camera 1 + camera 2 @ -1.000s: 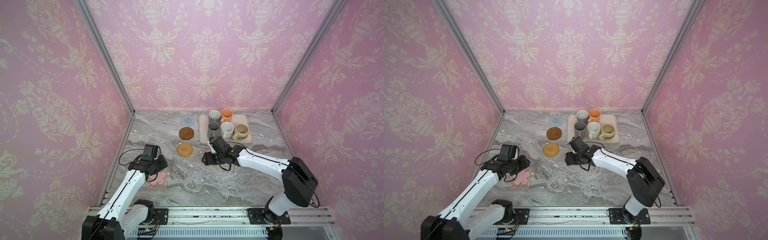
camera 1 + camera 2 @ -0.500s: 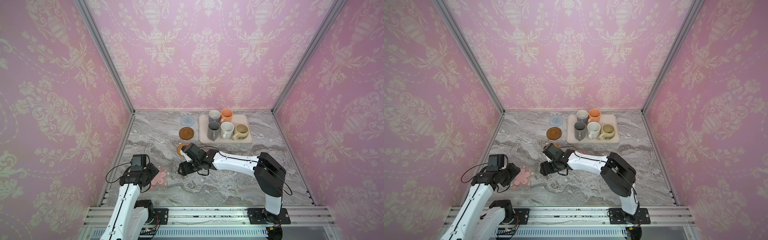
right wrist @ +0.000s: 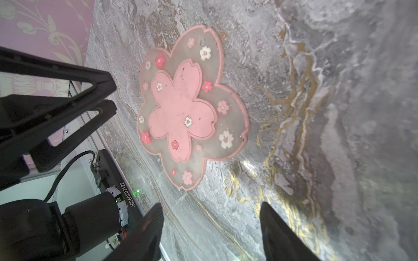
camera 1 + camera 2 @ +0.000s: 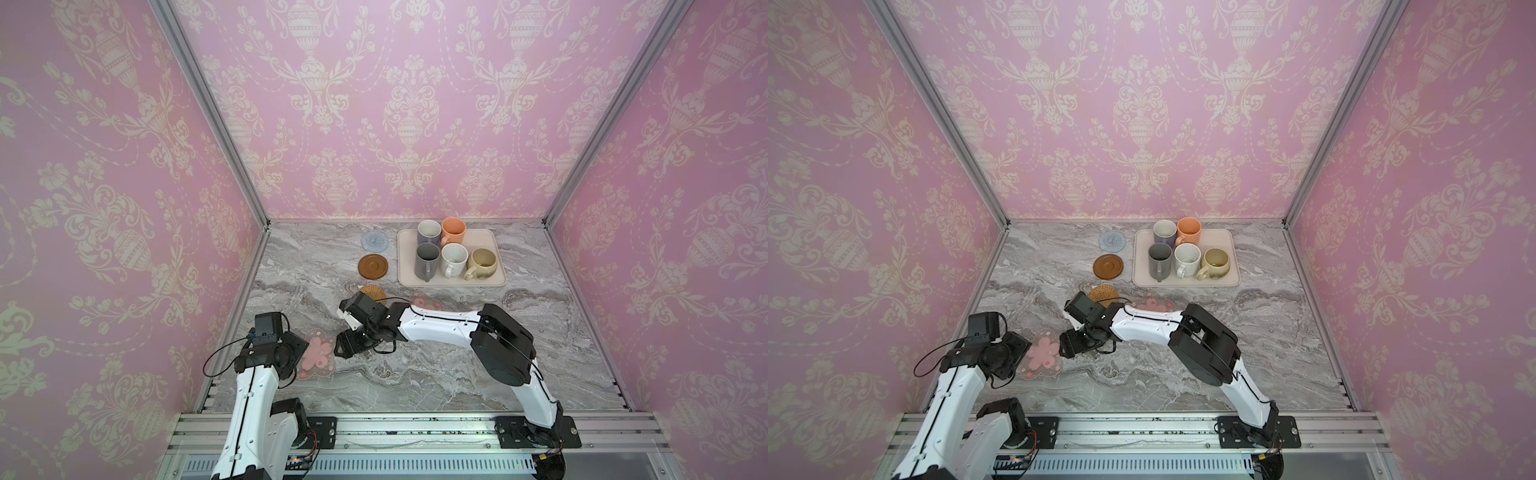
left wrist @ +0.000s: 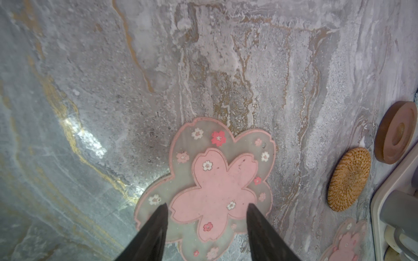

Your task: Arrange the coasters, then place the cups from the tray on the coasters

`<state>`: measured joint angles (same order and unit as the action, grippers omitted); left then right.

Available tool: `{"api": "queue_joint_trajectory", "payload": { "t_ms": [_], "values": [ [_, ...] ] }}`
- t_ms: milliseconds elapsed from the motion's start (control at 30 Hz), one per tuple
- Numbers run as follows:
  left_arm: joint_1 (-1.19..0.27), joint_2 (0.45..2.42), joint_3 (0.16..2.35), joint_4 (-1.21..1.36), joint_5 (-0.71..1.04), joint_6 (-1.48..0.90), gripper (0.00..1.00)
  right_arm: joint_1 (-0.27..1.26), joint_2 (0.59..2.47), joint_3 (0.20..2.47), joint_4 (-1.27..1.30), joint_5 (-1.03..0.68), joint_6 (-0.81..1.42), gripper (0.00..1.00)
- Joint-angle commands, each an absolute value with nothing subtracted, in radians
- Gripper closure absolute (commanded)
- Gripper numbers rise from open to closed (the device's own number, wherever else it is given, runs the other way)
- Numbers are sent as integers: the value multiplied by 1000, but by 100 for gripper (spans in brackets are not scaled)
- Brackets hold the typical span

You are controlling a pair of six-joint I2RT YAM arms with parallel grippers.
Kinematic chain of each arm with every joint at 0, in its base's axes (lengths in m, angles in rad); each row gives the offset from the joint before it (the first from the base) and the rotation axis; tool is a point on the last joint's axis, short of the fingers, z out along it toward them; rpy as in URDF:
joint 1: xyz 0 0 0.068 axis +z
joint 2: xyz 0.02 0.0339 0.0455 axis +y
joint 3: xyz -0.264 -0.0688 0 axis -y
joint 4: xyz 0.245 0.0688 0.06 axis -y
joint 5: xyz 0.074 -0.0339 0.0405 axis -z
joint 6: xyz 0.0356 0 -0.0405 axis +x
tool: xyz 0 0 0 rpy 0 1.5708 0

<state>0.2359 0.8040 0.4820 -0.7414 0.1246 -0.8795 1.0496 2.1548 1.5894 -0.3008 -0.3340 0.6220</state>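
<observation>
1. Coasters (image 4: 1108, 266), both top views: blue woven coaster (image 4: 375, 241), brown coaster (image 4: 373, 266) and rattan coaster (image 4: 372, 292) lie in a line left of the tray (image 4: 484, 239) on the tabletop (image 4: 415, 374). One flower coaster (image 4: 318, 353) lies front-left. A 2nd flower coaster (image 4: 424, 302) peeks out behind the right arm (image 4: 436, 330). All five cups (image 4: 454, 259) stand on the tray. Your left end effector (image 4: 302, 352) and right end effector (image 4: 340, 351) flank the front-left flower coaster.
2. Left wrist: your left end effector's jaws are wide, nothing btwn them. The tips are over that coaster's edge; can't tell if they touch.
3. Right wrist: your right end effector's jaws are wide and empty, over bare tabletop just beside that coaster, which lies flat.
</observation>
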Motion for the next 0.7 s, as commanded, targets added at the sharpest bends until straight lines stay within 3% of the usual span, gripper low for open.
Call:
{"api": "queue_joint_trajectory", "payload": {
  "t_ms": [0,667],
  "values": [
    [249,834,454,-698,136,-844,42,1048,2185,1629,-313,-352,621,31],
    [256,938,326,-476,301,-836,42,1083,2303,1727,-382,-376,677,31]
  ]
}}
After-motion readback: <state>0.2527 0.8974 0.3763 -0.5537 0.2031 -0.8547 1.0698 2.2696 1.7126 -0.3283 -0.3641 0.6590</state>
